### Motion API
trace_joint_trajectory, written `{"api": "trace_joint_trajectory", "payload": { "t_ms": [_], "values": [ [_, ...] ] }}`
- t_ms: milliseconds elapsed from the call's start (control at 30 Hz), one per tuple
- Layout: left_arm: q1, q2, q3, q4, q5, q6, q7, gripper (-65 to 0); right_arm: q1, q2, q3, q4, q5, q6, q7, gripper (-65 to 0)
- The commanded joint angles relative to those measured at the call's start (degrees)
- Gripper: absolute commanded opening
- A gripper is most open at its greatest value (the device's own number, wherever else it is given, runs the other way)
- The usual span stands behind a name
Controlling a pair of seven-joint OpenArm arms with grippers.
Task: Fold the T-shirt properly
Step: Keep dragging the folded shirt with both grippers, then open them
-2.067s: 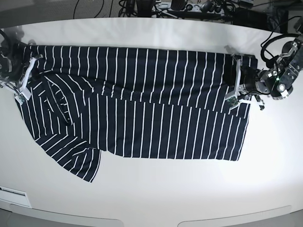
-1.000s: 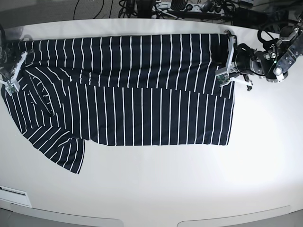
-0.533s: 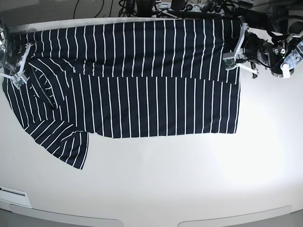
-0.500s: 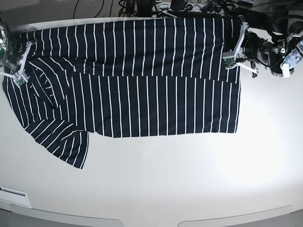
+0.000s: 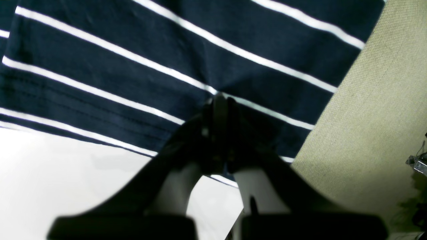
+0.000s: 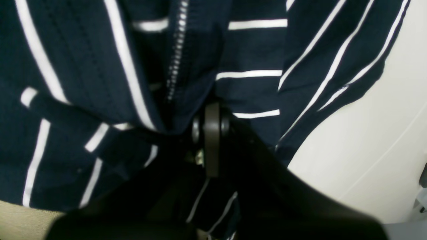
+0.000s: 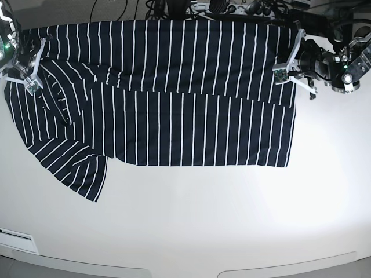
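T-shirt [image 7: 174, 98] without readable print, left jaws and right jaws clamped on its ends

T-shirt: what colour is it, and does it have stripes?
The T-shirt is very dark navy with thin white stripes, seen best in the base view.

Left black claw [image 5: 218, 110] was pinched shut on the hem edge of the dark navy cloth T-shirt with thin white stripes [image 5: 173, 56], fingers pressed together with fabric bunched between them. Shirt filled the upper frame, stripes running diagonally down to the right. White tabletop [image 5: 66, 173] showed lower left, under the hem. Beige carpeted floor [image 5: 373, 126] showed on the right, past the shirt's side edge. Claw body was blurred in the foreground.
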Motion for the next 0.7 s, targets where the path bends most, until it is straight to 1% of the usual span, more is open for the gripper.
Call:
{"api": "trace_joint_trajectory", "payload": {
  "t_ms": [0,67,267,500,667],
  "values": [
    [-0.15,-1.18,-0.11,-0.24,3.21,0.87,2.73,-65.0,-1.92,-1.03,-1.51,-0.48,4.96,2.16,-1.77,-65.0],
    [-0.15,-1.18,-0.11,-0.24,4.07,0.87,3.04,-65.0,-2.05,-1.05,-1.51,-0.48,4.96,2.14,-1.75,-65.0],
    [-0.2,-1.29,-0.11,-0.22,3.98,0.9,2.97,-65.0,-1.88,-1.01,-1.51,-0.46,4.94,2.21,-1.68,-65.0],
    [-0.2,-1.29,-0.11,-0.22,3.37,0.9,2.75,-65.0,-1.51,-0.98,-1.51,-0.46,3.58,2.19,0.46,-65.0],
    [-0.68,-1.29,-0.11,-0.2,3.37,0.92,2.8,-65.0,1.11,-0.85,-1.51,-0.46,3.48,2.21,0.28,-65.0]
  ]
}}
